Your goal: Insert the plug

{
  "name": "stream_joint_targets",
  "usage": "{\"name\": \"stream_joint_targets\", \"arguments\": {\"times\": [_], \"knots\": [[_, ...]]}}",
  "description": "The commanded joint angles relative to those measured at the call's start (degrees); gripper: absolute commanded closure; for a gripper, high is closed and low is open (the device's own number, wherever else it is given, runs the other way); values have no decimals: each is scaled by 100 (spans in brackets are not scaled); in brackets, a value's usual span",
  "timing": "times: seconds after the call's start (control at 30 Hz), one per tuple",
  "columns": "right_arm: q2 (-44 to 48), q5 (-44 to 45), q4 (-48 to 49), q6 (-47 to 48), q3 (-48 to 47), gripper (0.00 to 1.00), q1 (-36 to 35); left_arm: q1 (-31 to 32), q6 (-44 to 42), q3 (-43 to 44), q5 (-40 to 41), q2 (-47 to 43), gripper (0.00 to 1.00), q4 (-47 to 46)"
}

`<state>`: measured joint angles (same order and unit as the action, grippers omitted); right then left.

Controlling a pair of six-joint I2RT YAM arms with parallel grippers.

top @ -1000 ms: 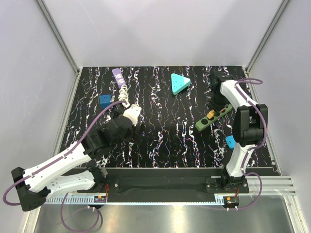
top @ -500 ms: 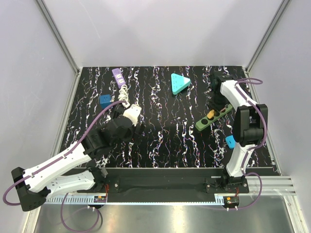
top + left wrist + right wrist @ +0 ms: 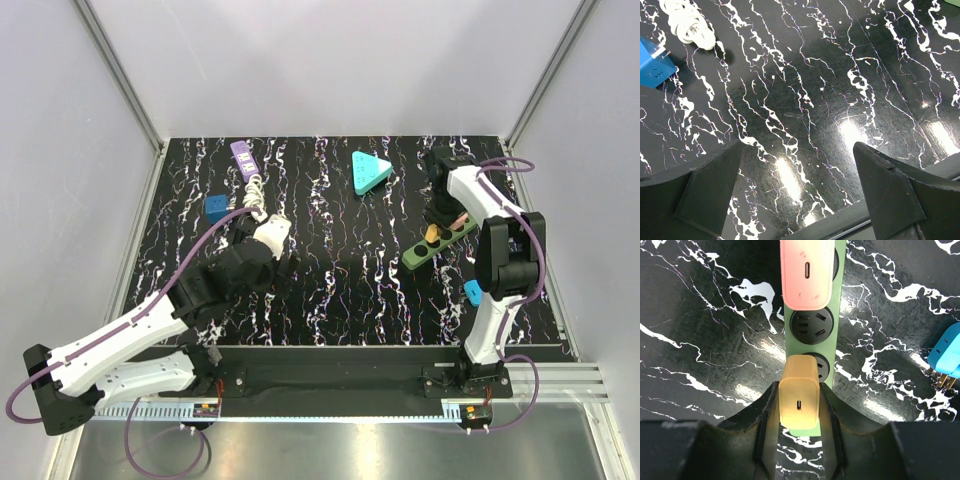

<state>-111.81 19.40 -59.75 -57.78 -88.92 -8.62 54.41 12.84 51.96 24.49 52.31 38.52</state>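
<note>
A green power strip (image 3: 840,320) lies on the black marbled table, seen also in the top view as the strip (image 3: 416,257). A pink plug (image 3: 806,275) sits at its far end, and the middle socket (image 3: 811,325) shows bare. My right gripper (image 3: 799,407) is shut on a yellow plug (image 3: 799,400), which stands over the second socket from the near end, a little to its left, so part of that socket shows beside it. From above, the yellow plug (image 3: 431,234) is under the right gripper (image 3: 437,214). My left gripper (image 3: 800,190) hangs open over bare table, holding nothing.
A light blue plug (image 3: 946,357) lies right of the strip. A blue cube plug (image 3: 216,206), a white coiled cable (image 3: 255,190) and a purple strip (image 3: 242,153) lie at the back left. A teal triangle (image 3: 370,172) is at the back middle.
My right arm has shifted slightly to the left over the power strip with the yellow plug. The left arm has not moved.
</note>
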Motion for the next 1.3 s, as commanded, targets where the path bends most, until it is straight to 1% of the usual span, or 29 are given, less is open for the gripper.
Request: {"name": "stream_joint_targets", "arguments": {"times": [0.0, 0.17, 0.3, 0.4, 0.63, 0.87, 1.1, 1.27], "knots": [[-807, -367, 235, -383, 710, 100, -219, -10, -89, 15, 144, -28, 1, -143], [-712, -296, 357, -620, 929, 100, -333, -10, -98, 7, 135, -72, 1, -143], [-255, -235, 797, -725, 1630, 100, -315, -10, -98, -11, 135, -107, 1, -143], [-87, -296, 991, -761, 1896, 100, -289, -10, -115, 15, 74, -72, 1, -152], [-166, -393, 1000, -717, 1817, 100, -324, -10, -106, 33, 38, -46, 1, -152], [-315, -156, 754, -1120, 1650, 100, -640, -10, -71, 51, 12, -20, 1, -170], [80, -358, 991, -1306, 2142, 100, -641, -10, -80, 42, -181, -19, 1, -178], [45, -490, 956, -1288, 2142, 100, -465, -10, -133, 68, -304, -37, 1, -240]]}}
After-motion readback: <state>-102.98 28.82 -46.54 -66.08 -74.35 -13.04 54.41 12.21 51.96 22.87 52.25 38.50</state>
